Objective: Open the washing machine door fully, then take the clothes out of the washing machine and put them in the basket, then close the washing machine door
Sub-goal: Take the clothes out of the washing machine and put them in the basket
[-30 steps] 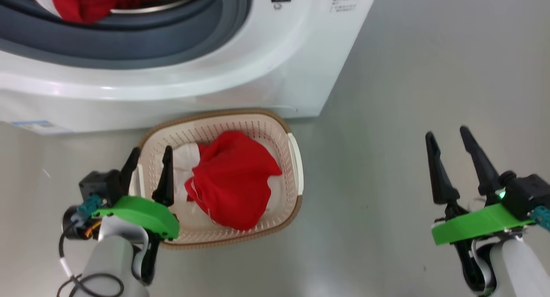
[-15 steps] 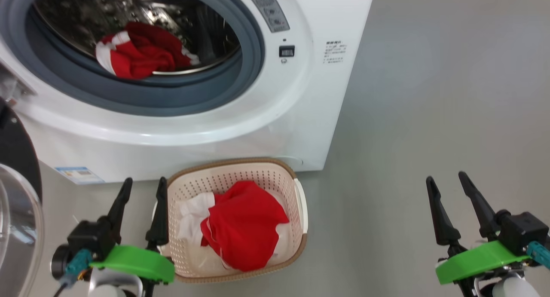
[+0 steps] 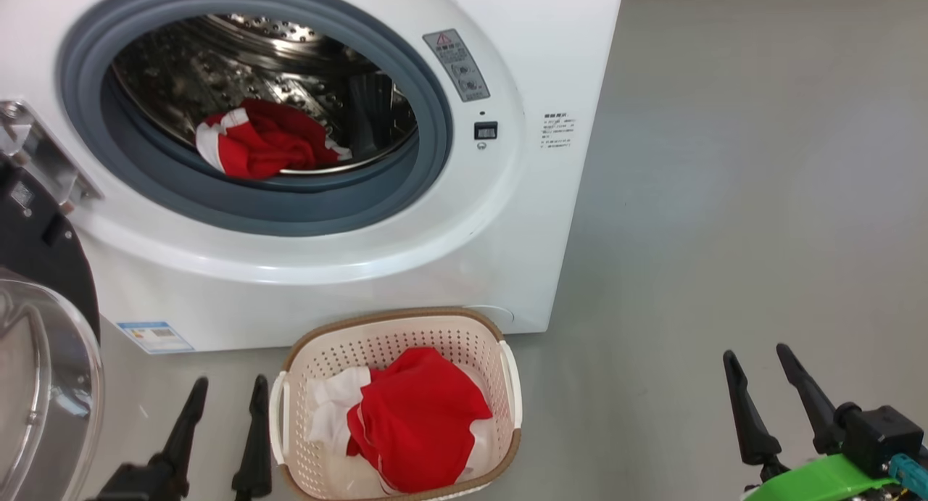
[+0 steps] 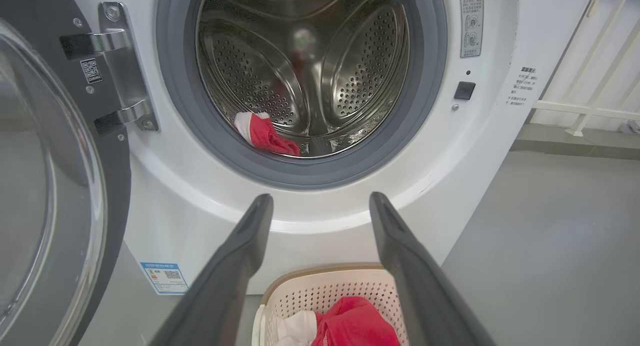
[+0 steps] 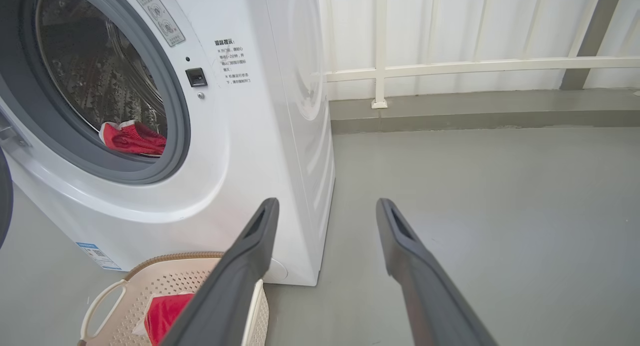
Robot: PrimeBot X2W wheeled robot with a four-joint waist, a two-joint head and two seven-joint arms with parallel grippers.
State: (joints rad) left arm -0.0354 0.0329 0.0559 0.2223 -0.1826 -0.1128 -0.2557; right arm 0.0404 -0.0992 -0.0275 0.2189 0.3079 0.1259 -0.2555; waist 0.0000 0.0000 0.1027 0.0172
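**A:** What's the room like?

**B:** A smooth grey floor [image 3: 725, 196] all round. In the right wrist view a white railing [image 5: 475, 65] runs across the top of the frame. The washing machine [image 3: 507, 218] takes up the upper left of the head view.

**A:** And its door?

**B:** The washing machine door [image 3: 43, 370] is swung open at the left edge of the head view. Its black rim and clear bowl hang from a metal hinge [image 4: 122, 65].

**A:** Where are the clothes?

**B:** A red garment [image 3: 264, 149] with a white band lies low in the steel drum [image 3: 290, 51], just behind the grey gasket [image 3: 275, 211]. A red-and-white bundle [image 3: 417, 417] sits in the basket [image 3: 395, 318]. The basket stands on the floor close in front of the machine, at the bottom centre of the head view.

**A:** And the pincers?

**B:** The left gripper [image 3: 229, 380] is at the lower left of the head view, just beside the basket's left handle. Its fingers are spread wide with nothing between them. The right gripper [image 3: 755, 352] is at the lower right, well apart from the basket and over bare floor. It is spread just as wide and holds nothing.
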